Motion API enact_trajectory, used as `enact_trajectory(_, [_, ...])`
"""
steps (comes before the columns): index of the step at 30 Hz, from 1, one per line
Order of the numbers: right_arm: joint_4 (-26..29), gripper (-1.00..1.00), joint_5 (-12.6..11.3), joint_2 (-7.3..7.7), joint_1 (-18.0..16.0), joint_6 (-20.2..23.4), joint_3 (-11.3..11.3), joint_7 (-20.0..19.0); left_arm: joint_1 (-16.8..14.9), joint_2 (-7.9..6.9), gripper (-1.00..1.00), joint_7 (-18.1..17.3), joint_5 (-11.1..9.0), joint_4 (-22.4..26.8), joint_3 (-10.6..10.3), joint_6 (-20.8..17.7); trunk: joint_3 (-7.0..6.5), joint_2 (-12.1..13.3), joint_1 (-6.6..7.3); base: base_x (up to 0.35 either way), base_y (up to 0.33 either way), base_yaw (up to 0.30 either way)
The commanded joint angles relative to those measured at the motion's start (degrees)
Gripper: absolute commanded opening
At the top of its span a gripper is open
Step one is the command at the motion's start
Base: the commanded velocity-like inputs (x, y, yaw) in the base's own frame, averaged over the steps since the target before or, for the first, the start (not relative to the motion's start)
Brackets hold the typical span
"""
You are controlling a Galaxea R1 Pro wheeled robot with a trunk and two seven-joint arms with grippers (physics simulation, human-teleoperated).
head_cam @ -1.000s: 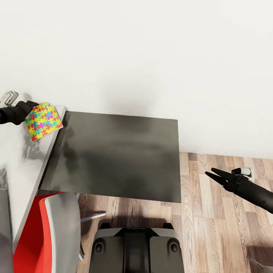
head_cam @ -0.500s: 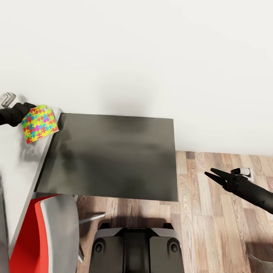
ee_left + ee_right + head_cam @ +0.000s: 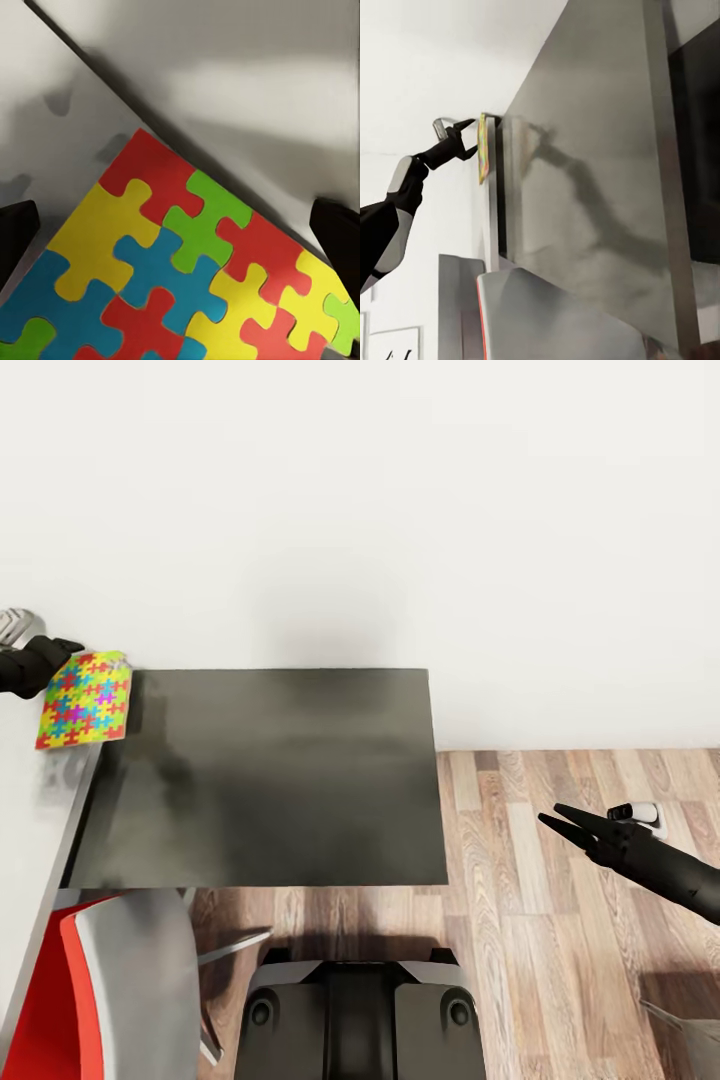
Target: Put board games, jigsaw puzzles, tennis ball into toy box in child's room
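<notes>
While the robot's dark base (image 3: pixel 360 1010) is seen at the near edge of the head view, a red chair (image 3: pixel 110 990) with a grey back stands to its left, tucked against the counter (image 3: pixel 30 840). Over the wood-plank floor (image 3: pixel 520 920) on the right, the right arm is held low and stretched forward, and the right gripper (image 3: pixel 553 822) is carried free of everything; its jaws are parted narrowly, with nothing between them. Beyond the base lies the flat dark grey cabinet top (image 3: pixel 270 780), set against the white wall (image 3: pixel 400 510) and bare. At the counter's far right corner, just beside the cabinet's far left corner, the left arm is extended along the wall, and the left gripper (image 3: pixel 60 656) is closed upon a jigsaw puzzle (image 3: pixel 85 698). The puzzle is held by its far edge and hangs tilted above the counter's edge. From the left wrist view, its many-coloured pieces (image 3: pixel 172 270) are seen between the two dark fingertips (image 3: pixel 337 232). From the right wrist view, the puzzle (image 3: pixel 482 148) is seen edge-on, clamped at the counter's corner.
</notes>
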State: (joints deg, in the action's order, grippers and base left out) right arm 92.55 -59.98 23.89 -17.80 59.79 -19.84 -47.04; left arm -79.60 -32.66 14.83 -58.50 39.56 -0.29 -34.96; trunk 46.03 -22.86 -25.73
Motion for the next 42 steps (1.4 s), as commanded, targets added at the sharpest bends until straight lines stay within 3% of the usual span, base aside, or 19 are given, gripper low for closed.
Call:
enact_trajectory(1, [0.0,1.00,0.2,0.01,0.0,0.2,0.0,-0.3,0.1,2.17,1.00,0.3,-2.1,0.1,-0.1,0.1,0.07,-0.1,-0.05,0.000,0.000,-0.044])
enact_trajectory(30, [0.0,1.00,0.2,-0.34,0.0,0.2,0.2,-0.2,1.7,1.83,1.00,0.0,-2.1,0.6,0.7,0.1,0.07,-0.1,-0.05,-0.003,0.000,-0.008])
enact_trajectory(37, [0.0,1.00,0.3,-0.46,0.0,0.2,0.3,-0.1,1.8,1.26,1.00,-0.1,-2.1,0.9,4.0,-0.1,0.07,-0.1,-0.05,-0.169,0.000,0.000])
enact_trajectory(42, [0.0,1.00,0.5,-0.54,-0.1,0.2,0.4,0.2,1.8,-0.39,1.00,-0.1,-2.1,1.8,6.7,-0.5,0.07,-0.1,-0.05,-0.146,0.000,0.000])
